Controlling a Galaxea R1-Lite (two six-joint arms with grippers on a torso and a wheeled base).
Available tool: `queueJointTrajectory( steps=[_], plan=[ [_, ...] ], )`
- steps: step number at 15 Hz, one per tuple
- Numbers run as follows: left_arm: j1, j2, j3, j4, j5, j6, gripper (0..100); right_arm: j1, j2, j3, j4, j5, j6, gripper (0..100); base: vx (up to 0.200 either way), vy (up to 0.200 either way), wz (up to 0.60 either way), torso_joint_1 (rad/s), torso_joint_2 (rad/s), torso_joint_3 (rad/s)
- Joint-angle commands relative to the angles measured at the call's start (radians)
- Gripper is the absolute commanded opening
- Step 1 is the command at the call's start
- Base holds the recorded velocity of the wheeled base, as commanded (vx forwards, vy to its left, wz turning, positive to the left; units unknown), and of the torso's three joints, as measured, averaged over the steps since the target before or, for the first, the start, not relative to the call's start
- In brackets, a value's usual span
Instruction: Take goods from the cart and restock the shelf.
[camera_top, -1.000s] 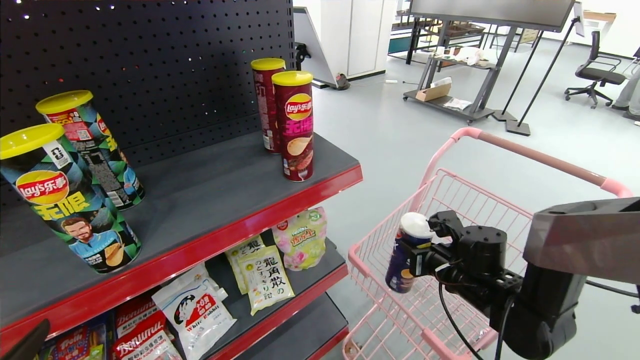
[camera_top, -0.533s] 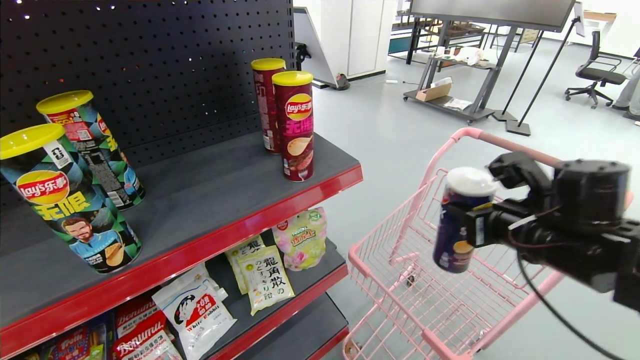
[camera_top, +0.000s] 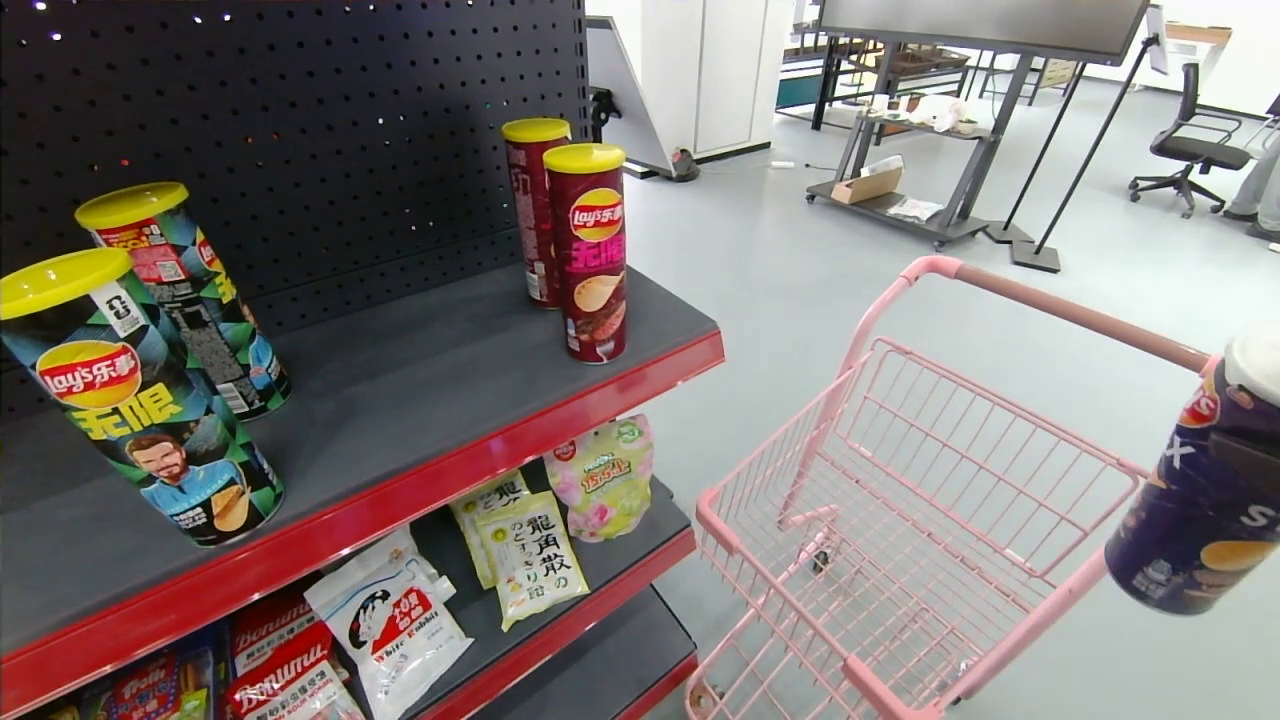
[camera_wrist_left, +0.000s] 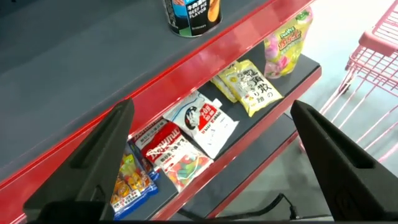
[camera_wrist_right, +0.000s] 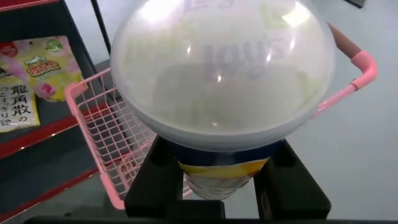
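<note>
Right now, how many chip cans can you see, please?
5: front teal can and rear teal can, left on top shelf; front maroon can and rear maroon can, its right end; blue can in the right gripper. Others may be hidden.

We see a navy can (camera_top: 1195, 500) with an orange-yellow patch and a milky white lid (camera_wrist_right: 221, 68). The cart (camera_top: 1060, 308) is pink wire. The shelf (camera_top: 420, 380) has dark grey boards with a red front edge, backed by a black pegboard (camera_top: 300, 120) dotted with holes. Two maroon cans (camera_top: 595, 260) and two patterned cans (camera_top: 140, 420) in angular green, blue and black all wear yellow lids (camera_top: 584, 156).
</note>
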Motion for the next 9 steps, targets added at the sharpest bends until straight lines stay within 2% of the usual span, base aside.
queueJointTrajectory(
  steps=[1,7,9],
  plan=[
    [0.000,-0.011,-0.004,-0.001,0.002,0.000,100,-0.057,-0.062,0.037,0.003,0.019,-0.004,0,0.000,0.000,0.00,0.000,0.00,0.000],
    [0.000,-0.016,-0.003,0.001,0.005,0.000,100,-0.065,-0.097,0.084,0.001,0.019,-0.004,0,0.000,0.000,0.00,0.000,0.00,0.000],
    [0.002,-0.016,-0.001,0.001,0.007,0.000,100,-0.065,-0.102,0.094,0.003,0.019,-0.004,0,0.000,0.000,0.00,0.105,-0.31,-0.166]
  ],
)
